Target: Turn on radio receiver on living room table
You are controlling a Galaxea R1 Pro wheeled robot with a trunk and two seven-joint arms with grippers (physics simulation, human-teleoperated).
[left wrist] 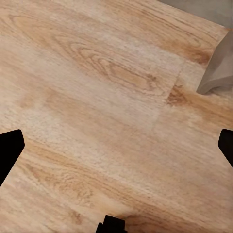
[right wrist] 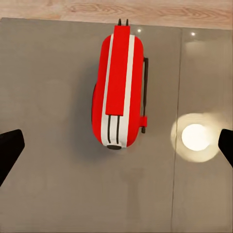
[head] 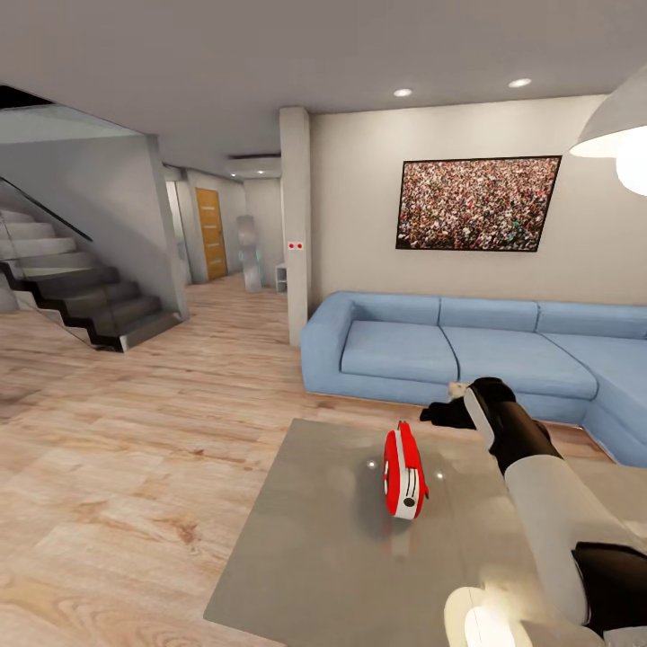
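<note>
Red radio receiver (head: 404, 473) standing upright near the middle of the glossy grey worktop (head: 305, 557), low and centre in the head view, narrow side toward the camera. Right end effector (head: 454, 404) at the end of the black-and-white arm, centre-right of the frame, raised above the worktop's far part, just up and right of the radio and apart from it. In the right wrist view, radio receiver (right wrist: 119, 87) seen from above in the upper middle, red with white bands, thin handle along one side; dark fingertips (right wrist: 9, 150) at the two frame edges, spread wide, gripping nothing. In the left wrist view, fingertips (left wrist: 9, 148) likewise wide apart and empty over light wood plank floor (left wrist: 97, 97). Blue sofa (head: 467, 350) behind the worktop at centre right, framed crowd photo (head: 476, 203) on the wall above it, staircase (head: 72, 279) at upper left.
</note>
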